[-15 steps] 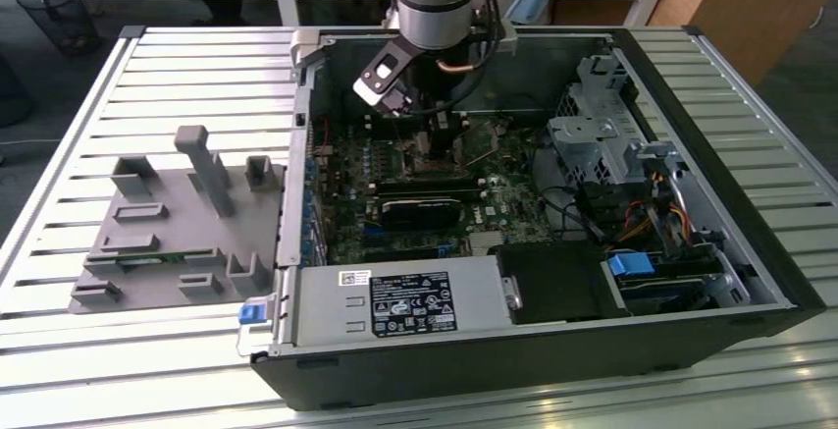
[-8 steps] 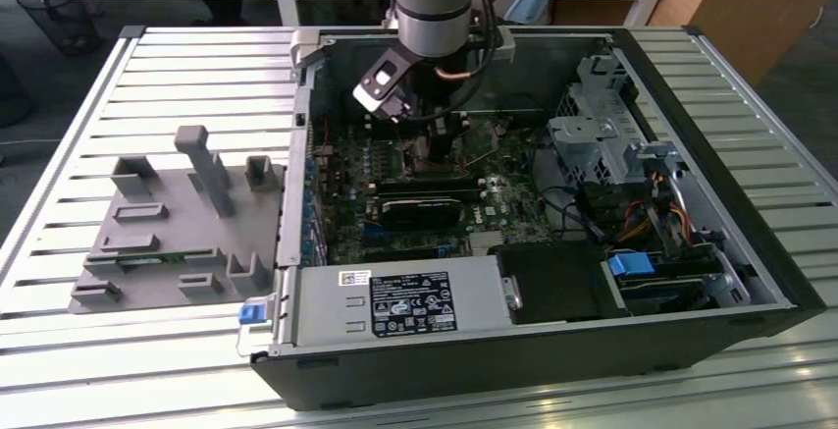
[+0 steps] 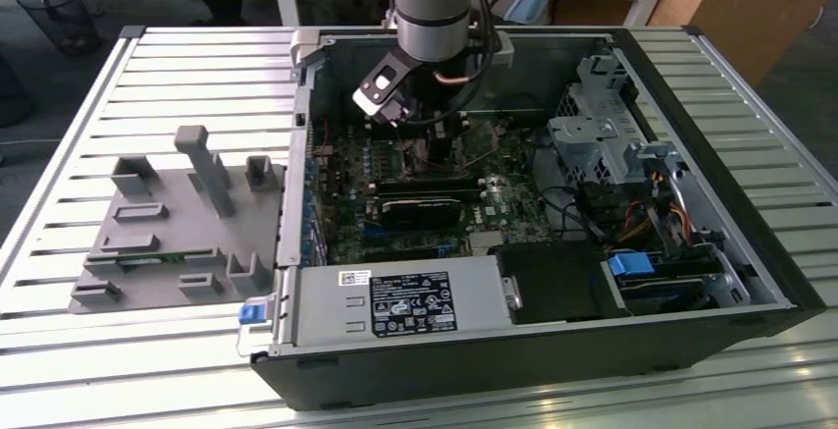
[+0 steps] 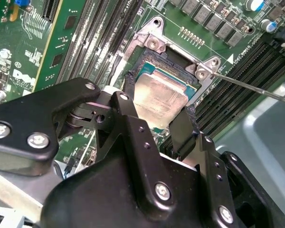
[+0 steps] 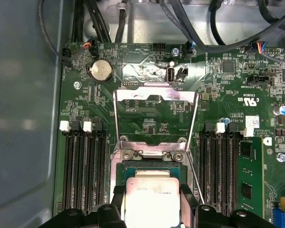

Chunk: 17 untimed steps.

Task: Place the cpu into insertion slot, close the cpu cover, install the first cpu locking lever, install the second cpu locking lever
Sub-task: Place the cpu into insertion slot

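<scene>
tool (image 4: 157,100): clenched on flat square silver-grey cpu (image 4: 161,94)
cpu: over square black insertion slot (image 4: 154,61)
silver frame cpu cover (image 5: 147,92): raised

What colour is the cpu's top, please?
The cpu is dull silver-grey; second wrist view shows it best.

Case interior, exterior view: open overhead. Around tool (image 3: 443,139): drive cage (image 3: 596,144) at 3 o'clock, black expansion card (image 3: 422,203) at 6, case wall (image 3: 304,125) at 9. Raised cpu cover (image 5: 156,95) stands just beyond insertion slot (image 4: 175,57), where tool clamps cpu (image 5: 154,197).
</scene>
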Each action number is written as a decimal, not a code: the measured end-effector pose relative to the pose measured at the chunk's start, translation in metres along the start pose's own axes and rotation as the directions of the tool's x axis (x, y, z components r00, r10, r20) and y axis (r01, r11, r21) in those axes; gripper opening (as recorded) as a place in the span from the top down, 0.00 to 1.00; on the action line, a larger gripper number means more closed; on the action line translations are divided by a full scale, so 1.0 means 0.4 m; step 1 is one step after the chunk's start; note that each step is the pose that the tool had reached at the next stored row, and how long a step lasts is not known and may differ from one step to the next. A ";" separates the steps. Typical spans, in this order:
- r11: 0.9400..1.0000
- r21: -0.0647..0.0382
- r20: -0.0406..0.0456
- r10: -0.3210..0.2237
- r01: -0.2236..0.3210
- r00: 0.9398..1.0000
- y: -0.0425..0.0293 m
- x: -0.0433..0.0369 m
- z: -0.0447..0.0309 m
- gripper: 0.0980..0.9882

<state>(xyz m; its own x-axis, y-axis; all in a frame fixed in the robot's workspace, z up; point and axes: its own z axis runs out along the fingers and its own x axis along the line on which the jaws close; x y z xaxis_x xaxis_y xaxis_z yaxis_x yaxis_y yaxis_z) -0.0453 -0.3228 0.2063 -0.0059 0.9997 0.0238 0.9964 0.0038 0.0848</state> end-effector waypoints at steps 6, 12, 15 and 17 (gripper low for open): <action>1.000 0.000 0.001 0.005 -0.005 1.000 -0.003 0.000 0.008 0.50; 1.000 0.000 0.004 0.009 -0.009 1.000 -0.004 0.000 0.017 0.50; 1.000 0.000 0.004 0.011 -0.011 1.000 -0.004 -0.001 0.020 0.50; 1.000 0.000 0.005 0.011 -0.011 1.000 -0.004 -0.001 0.021 0.50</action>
<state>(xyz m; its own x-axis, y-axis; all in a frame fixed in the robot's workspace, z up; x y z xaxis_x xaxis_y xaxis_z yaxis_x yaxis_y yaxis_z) -0.0462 -0.3228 0.1977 0.0056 0.9998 0.0202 0.9964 -0.0073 0.0848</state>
